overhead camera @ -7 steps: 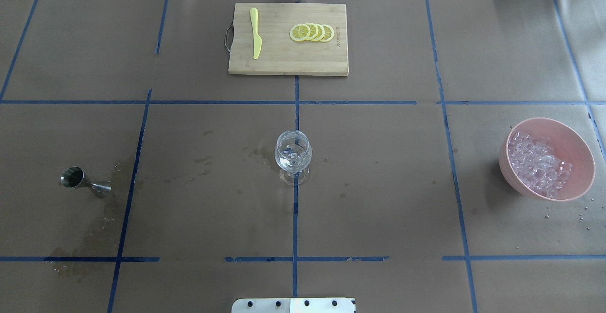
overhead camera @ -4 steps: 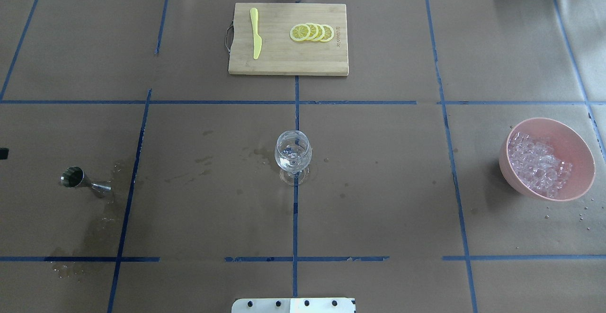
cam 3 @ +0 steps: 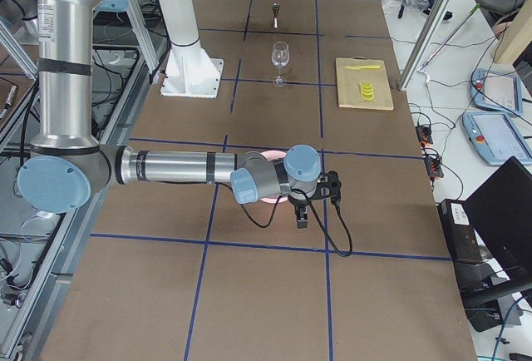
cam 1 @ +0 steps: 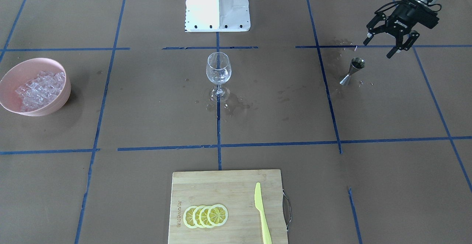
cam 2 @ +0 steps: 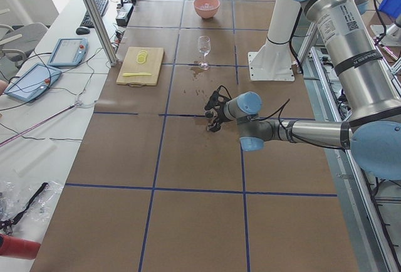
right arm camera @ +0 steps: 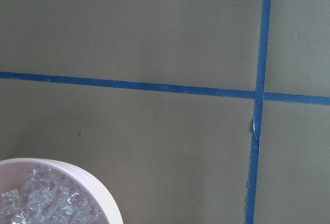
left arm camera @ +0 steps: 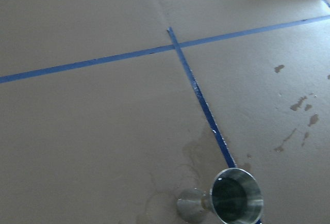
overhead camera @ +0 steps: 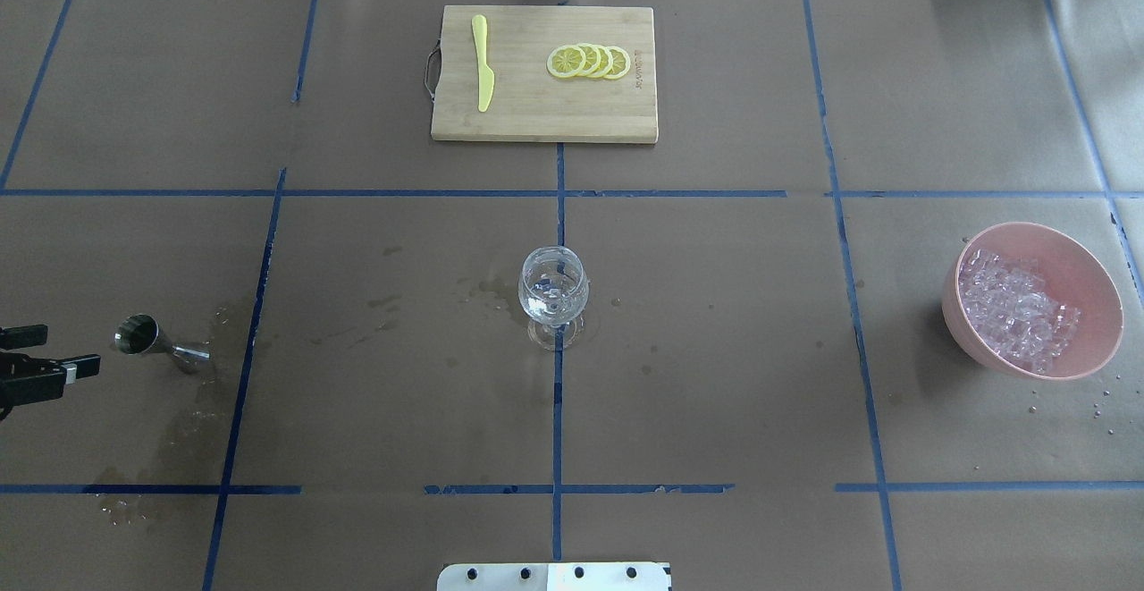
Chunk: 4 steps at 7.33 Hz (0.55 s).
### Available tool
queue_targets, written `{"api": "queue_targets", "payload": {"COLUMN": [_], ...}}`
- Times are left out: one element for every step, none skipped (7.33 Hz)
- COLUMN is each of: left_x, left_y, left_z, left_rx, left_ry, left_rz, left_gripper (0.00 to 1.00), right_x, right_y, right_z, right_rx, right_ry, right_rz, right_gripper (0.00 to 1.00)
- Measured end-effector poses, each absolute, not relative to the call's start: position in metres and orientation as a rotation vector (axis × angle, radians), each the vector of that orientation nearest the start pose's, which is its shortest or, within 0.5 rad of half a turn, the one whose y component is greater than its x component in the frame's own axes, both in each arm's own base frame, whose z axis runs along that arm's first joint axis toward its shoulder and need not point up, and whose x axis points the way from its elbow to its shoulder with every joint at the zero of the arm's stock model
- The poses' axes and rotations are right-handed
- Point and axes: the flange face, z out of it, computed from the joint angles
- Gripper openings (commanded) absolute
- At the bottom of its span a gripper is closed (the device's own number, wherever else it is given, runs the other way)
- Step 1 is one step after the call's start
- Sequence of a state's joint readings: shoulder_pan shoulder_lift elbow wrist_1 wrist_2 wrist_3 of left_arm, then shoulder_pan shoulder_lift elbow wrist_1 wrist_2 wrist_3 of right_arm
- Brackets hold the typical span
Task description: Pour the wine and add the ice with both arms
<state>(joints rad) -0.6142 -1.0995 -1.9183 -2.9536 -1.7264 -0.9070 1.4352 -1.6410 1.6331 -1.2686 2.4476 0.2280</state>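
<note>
Hovering my left end effector (cam 1: 378, 48), fingers apart, by the small steel jigger (cam 1: 352, 70); pouring and icing look undone; right end effector (cam 3: 318, 203): open above the pink bowl.

The bench (overhead camera: 715, 350) is covered in matt brown paper crossed by smooth blue tape (overhead camera: 402, 193). The jigger (cam 1: 351, 72) is of polished metal, the wine glass (cam 1: 218, 70) of clear glossy glass, and the ice (overhead camera: 1014, 309) is seen as glassy cubes in a smooth pink bowl (overhead camera: 1077, 260). The cutting board (overhead camera: 536, 117) is of pale matt wood.
</note>
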Motion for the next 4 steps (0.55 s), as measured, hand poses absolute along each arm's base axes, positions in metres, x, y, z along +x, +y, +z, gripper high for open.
{"api": "queue_targets", "payload": {"left_x": [0.209, 0.225, 0.240, 0.254], "left_y": [-0.272, -0.263, -0.253, -0.244], "left_z": [0.526, 0.527, 0.527, 0.526], "left_rx": [0.665, 0.691, 0.725, 0.760], "left_ry": [1.077, 1.060, 1.043, 1.033], "left_rz": [0.101, 0.049, -0.002, -0.045], "left_gripper": [0.99, 0.99, 0.99, 0.99], "right_x": [-0.008, -0.008, -0.008, -0.009], "right_y": [-0.480, -0.480, -0.480, -0.480], "right_z": [0.621, 0.619, 0.619, 0.618], "right_rx": [0.115, 0.117, 0.118, 0.119], "right_ry": [-0.906, -0.906, -0.906, -0.907], "right_rz": [-0.044, -0.045, -0.046, -0.046], "right_gripper": [1.00, 1.00, 1.00, 1.00]}}
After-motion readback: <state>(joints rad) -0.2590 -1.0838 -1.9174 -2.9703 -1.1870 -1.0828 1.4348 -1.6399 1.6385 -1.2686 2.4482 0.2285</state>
